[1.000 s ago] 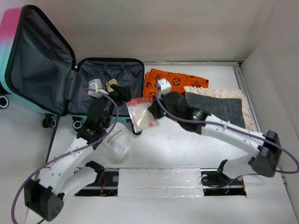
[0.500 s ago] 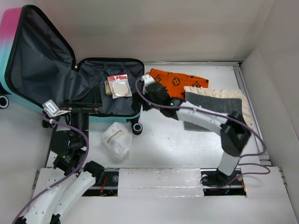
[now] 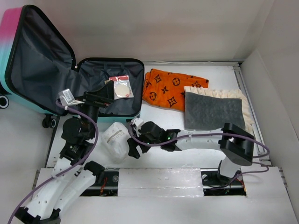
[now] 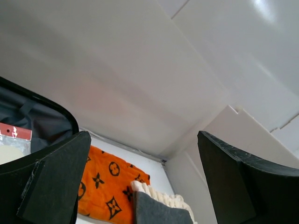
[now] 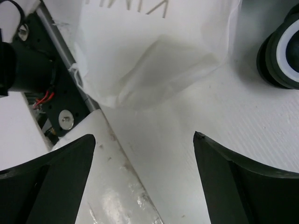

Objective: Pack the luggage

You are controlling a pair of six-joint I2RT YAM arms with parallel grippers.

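The luggage (image 3: 46,70) lies open at the back left, pink-and-teal lid upright, dark grey lining showing. In its base lies a red-topped clear packet (image 3: 122,87) with a round cream piece. My left gripper (image 3: 103,96) hovers open over the base's front part, holding nothing; its wrist view looks past the luggage rim (image 4: 51,114) to the orange cloth. My right gripper (image 3: 132,145) is open low over the table, right beside a white plastic bag (image 3: 116,140). In the right wrist view the bag (image 5: 149,46) lies just beyond the spread fingers (image 5: 51,182), and a luggage wheel (image 5: 282,56) shows at the right.
An orange patterned cloth (image 3: 170,88) lies right of the luggage. Next to it a grey towel (image 3: 212,109) sits on a cream knitted one (image 3: 215,91). White walls enclose the back and right. A shiny strip (image 3: 159,182) covers the near edge between the arm bases.
My right gripper opened and let the packet go; the packet now lies in the luggage. That arm then swung down to the white bag. My left arm moved back toward the luggage.
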